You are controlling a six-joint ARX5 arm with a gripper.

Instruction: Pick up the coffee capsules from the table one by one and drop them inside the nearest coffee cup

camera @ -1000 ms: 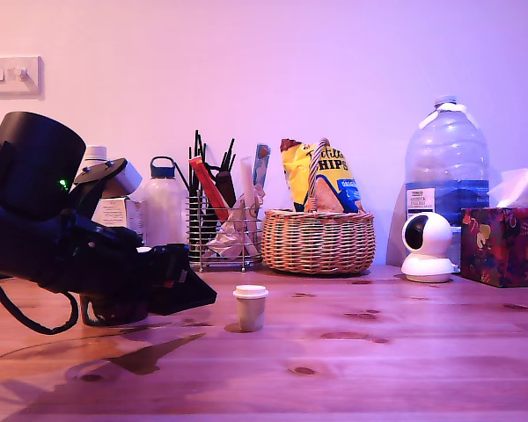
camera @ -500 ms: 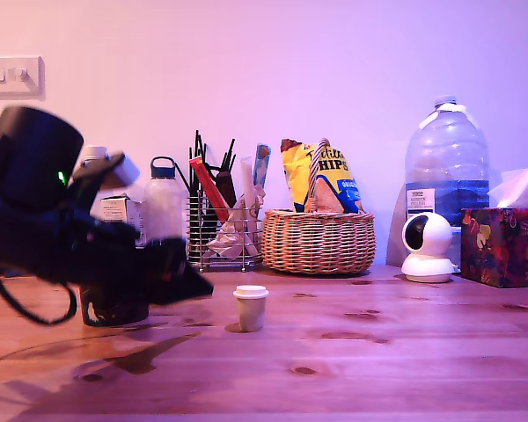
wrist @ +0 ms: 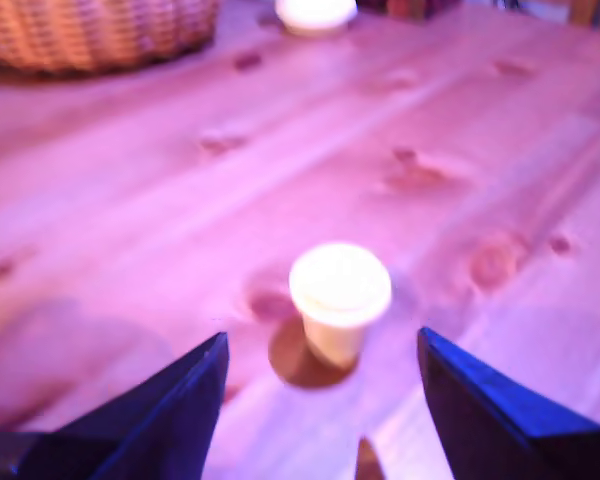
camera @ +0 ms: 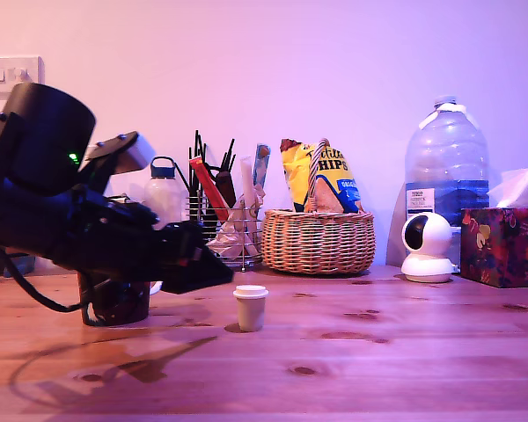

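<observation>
Exterior view: the gripper hangs above the table, tip just short of the coffee capsule, which stands upright on the wood, untouched. The coffee cup sits behind the arm at the exterior view's left, largely hidden. Wrist view, somewhat blurred: jaws spread wide, nothing between them, the capsule ahead of the gap. A wicker basket stands behind.

Gripper hangs above table, fingers spread w/ capsule standing between & beyond, not touching. Bare wood all round capsule. Mug sits under arm at exterior view's left. Far edge blocked: utensil rack, basket, white camera, tissue box.
</observation>
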